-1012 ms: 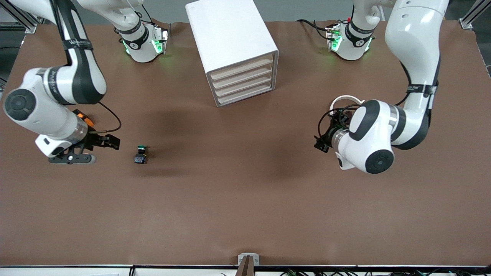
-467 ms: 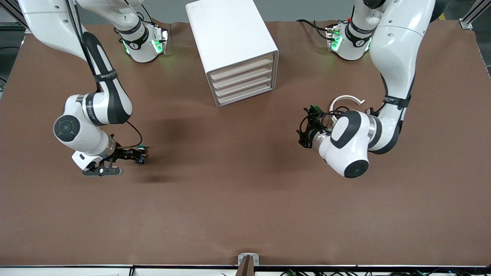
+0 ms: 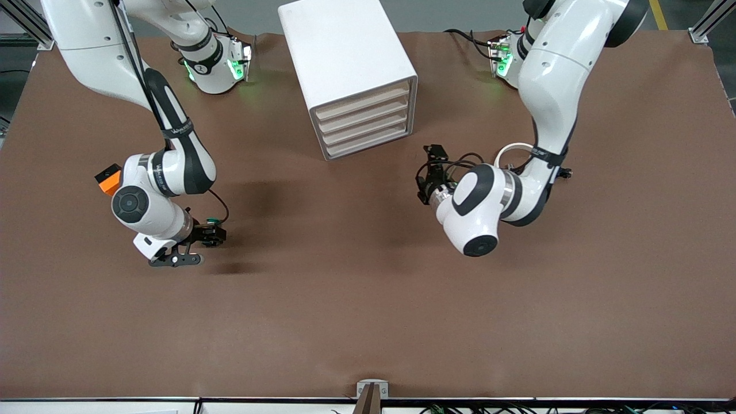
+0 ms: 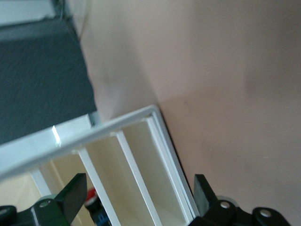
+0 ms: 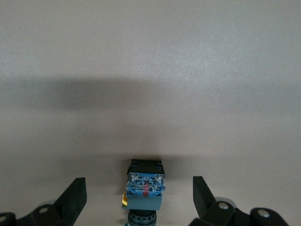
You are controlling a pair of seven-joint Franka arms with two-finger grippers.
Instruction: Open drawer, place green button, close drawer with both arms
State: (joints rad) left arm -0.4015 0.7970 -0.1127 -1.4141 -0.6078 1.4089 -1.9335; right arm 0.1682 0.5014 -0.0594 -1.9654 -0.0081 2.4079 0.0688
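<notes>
- You are looking at a robotics lab bench, not a home or a shop.
- Two white jointed arms (image 3: 167,172) (image 3: 535,115) stand on bases along one edge of the table (image 3: 368,322), green status lights lit at each base.
- You see one plain brown mat over the whole tabletop, with aluminium frame posts (image 3: 704,23) at its corners.
- Loose black cabling (image 3: 460,35) runs by the bases.
- Only test props sit out: a white drawer unit (image 3: 351,75), a small push-button switch.
</notes>
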